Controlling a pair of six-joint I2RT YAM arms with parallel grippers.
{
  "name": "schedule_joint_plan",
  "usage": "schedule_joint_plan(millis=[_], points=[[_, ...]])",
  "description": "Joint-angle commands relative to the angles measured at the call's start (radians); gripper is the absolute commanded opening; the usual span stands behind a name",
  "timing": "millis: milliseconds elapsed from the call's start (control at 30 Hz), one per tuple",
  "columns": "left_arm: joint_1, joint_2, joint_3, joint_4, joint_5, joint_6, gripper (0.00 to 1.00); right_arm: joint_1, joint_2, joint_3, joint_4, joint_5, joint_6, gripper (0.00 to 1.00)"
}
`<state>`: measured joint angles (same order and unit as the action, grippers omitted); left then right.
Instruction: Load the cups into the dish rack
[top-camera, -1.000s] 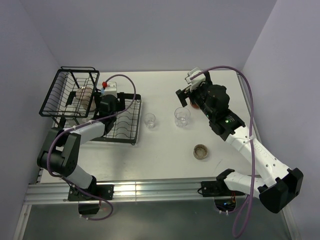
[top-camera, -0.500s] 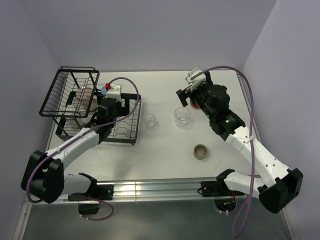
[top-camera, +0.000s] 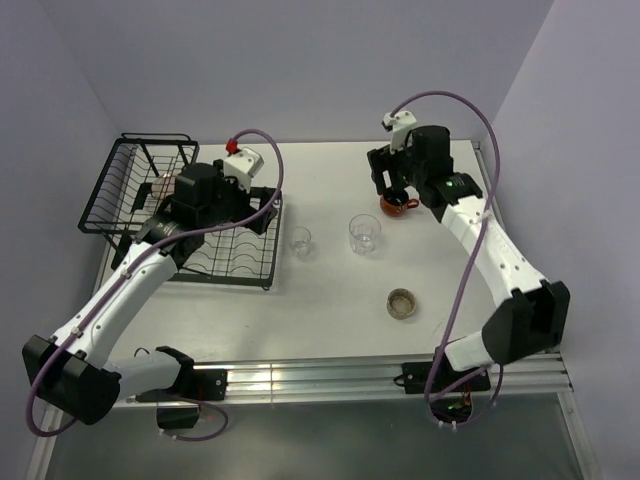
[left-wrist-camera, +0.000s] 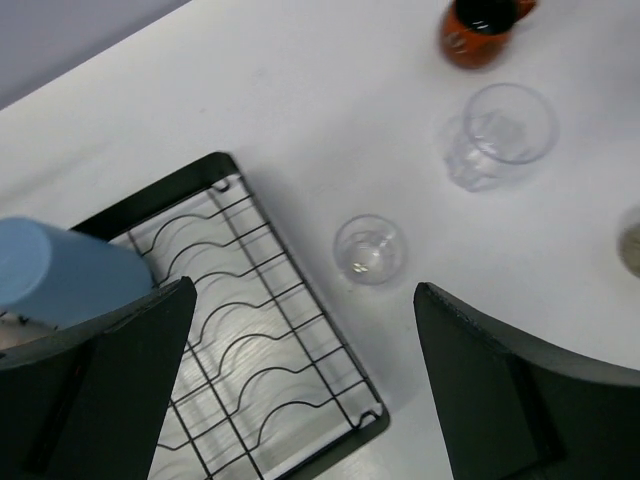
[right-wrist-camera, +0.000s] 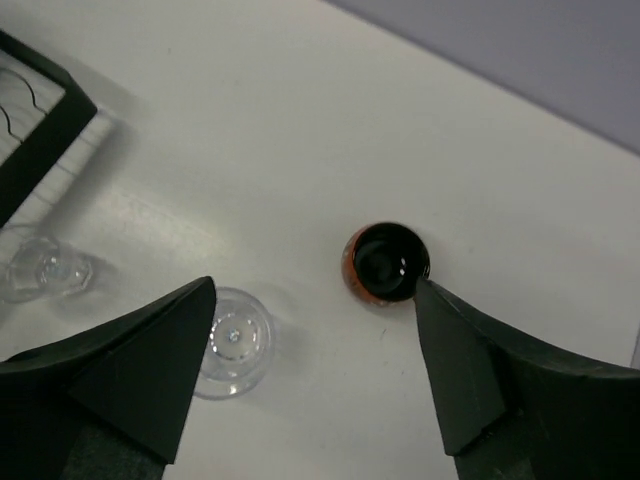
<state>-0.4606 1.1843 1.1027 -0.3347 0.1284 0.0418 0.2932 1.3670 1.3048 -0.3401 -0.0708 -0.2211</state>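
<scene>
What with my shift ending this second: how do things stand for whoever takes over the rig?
Left gripper: jaws open, empty, above the dish rack tray.
Right gripper: jaws open, empty, over the dark orange cup.
At the rack: blue tumbler, a mug in the basket.
On the table, left to load: orange cup, two clear glasses, low brownish cup.

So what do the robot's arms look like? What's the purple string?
The left arm and right arm are white tubes with chunky black joints. A purple cable loops along each. The fingers are flat black wedges. The right arm has a tiny green light.
</scene>
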Motion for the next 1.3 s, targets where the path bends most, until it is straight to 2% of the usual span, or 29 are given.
schedule_joint_plan(millis=[0, 167, 400, 867, 1000, 1033, 1100, 1133, 1267], points=[[-0.003, -0.011, 0.109, -0.133, 0.213, 0.029, 0.99, -0.040, 0.107, 0.115, -0.203, -0.087, 0.055, 0.85], [0.008, -0.012, 0.134, -0.122, 0.252, -0.031, 0.99, -0.048, 0.239, 0.155, -0.313, -0.122, 0.045, 0.68], [0.048, 0.020, 0.137, -0.122, 0.341, -0.114, 0.99, -0.048, 0.340, 0.131, -0.333, -0.135, 0.042, 0.66], [0.109, 0.052, 0.112, -0.107, 0.335, -0.151, 0.99, -0.042, 0.472, 0.102, -0.272, -0.164, 0.062, 0.49], [0.134, 0.061, 0.114, -0.099, 0.358, -0.177, 0.99, -0.037, 0.468, 0.086, -0.255, -0.155, 0.062, 0.32], [0.140, 0.063, 0.112, -0.095, 0.359, -0.181, 0.99, -0.035, 0.455, 0.083, -0.251, -0.152, 0.063, 0.21], [0.148, 0.064, 0.115, -0.087, 0.361, -0.191, 0.99, -0.035, 0.422, 0.073, -0.234, -0.152, 0.065, 0.11], [0.148, 0.064, 0.118, -0.087, 0.362, -0.191, 0.99, -0.035, 0.403, 0.068, -0.229, -0.149, 0.066, 0.00], [0.151, 0.064, 0.146, -0.095, 0.369, -0.206, 0.99, -0.035, 0.302, 0.047, -0.165, -0.112, 0.059, 0.00]])
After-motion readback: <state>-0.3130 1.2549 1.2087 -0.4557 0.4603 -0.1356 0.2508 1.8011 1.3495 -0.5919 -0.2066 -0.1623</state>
